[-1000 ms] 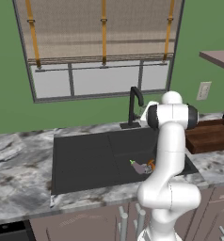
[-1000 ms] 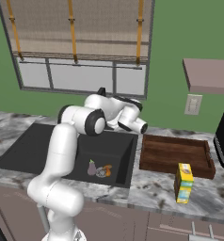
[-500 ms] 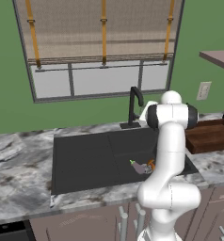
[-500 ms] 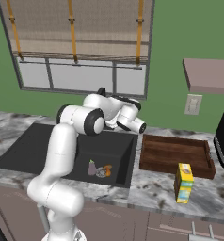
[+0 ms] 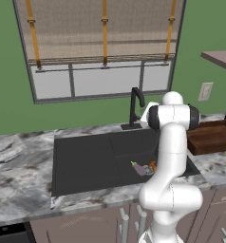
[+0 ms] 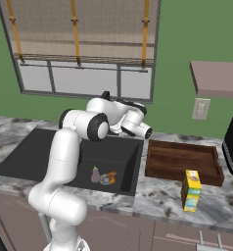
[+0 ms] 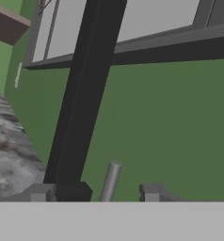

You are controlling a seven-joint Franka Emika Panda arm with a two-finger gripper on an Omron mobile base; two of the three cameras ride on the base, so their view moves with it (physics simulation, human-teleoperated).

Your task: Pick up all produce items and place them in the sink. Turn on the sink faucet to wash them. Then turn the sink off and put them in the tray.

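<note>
With the purple and orange produce items (image 6: 103,176) lying at the sink's (image 5: 81,161) four o'clock corner, the gripper (image 7: 94,192) hovers at the sink faucet (image 5: 135,108), fingers apart with the black stem between them, seemingly about to work the tap.

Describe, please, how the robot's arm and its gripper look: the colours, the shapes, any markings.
The arm is glossy white, built of rounded tubular segments with dark grey bands at the joints. No cables or markings show on it. The gripper has two small, blocky grey finger tips in the hand view.
</note>
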